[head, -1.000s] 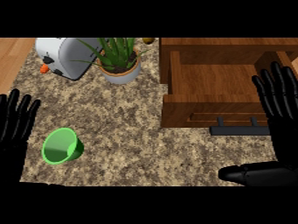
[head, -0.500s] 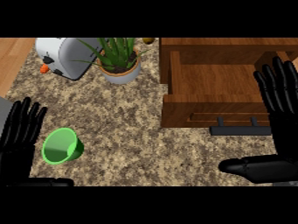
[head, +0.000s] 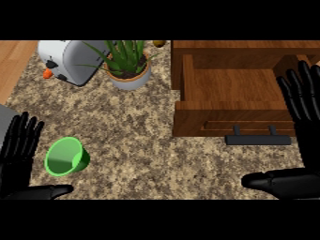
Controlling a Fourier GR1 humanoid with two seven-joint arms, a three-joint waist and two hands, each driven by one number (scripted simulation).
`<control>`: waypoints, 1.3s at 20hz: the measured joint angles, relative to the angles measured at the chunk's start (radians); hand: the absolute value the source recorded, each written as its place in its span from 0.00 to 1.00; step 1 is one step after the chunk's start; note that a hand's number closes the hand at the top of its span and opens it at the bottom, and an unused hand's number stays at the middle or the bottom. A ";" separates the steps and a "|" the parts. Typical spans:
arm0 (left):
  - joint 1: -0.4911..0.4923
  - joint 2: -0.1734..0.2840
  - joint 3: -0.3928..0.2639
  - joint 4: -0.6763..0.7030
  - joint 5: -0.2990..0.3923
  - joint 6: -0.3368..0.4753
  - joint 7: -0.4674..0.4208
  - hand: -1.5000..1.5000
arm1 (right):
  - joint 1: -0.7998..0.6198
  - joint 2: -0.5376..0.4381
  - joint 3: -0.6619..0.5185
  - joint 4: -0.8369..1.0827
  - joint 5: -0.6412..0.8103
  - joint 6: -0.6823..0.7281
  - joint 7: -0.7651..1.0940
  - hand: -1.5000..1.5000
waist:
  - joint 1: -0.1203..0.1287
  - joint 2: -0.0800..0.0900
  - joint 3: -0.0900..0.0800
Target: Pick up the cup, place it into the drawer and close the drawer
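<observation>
The cup (head: 66,157) stands upright on the surface (head: 141,140) just right of the left robot hand (head: 15,157), flat-fingered and holding nothing; a grasp is judged next, the drawer (head: 235,96) standing open beside the flat right robot hand (head: 313,122).

The cup (head: 66,157) is bright green. The table (head: 141,136) has a speckled pattern of brown, beige and dark grains. The drawer (head: 235,91) is warm brown wood, with a black handle (head: 257,139). The toaster (head: 69,60) is silver-grey with an orange knob (head: 48,73). The plant (head: 123,52) has green leaves in a pale grey pot (head: 129,80). Each robot hand, the left (head: 13,161) and the right (head: 313,122), is black.
</observation>
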 measured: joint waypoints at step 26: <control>-0.154 0.093 0.113 0.628 -0.079 -0.069 -0.450 0.00 | -0.008 0.000 0.012 -0.035 -0.009 0.005 0.047 0.00 | 0.001 -0.004 0.010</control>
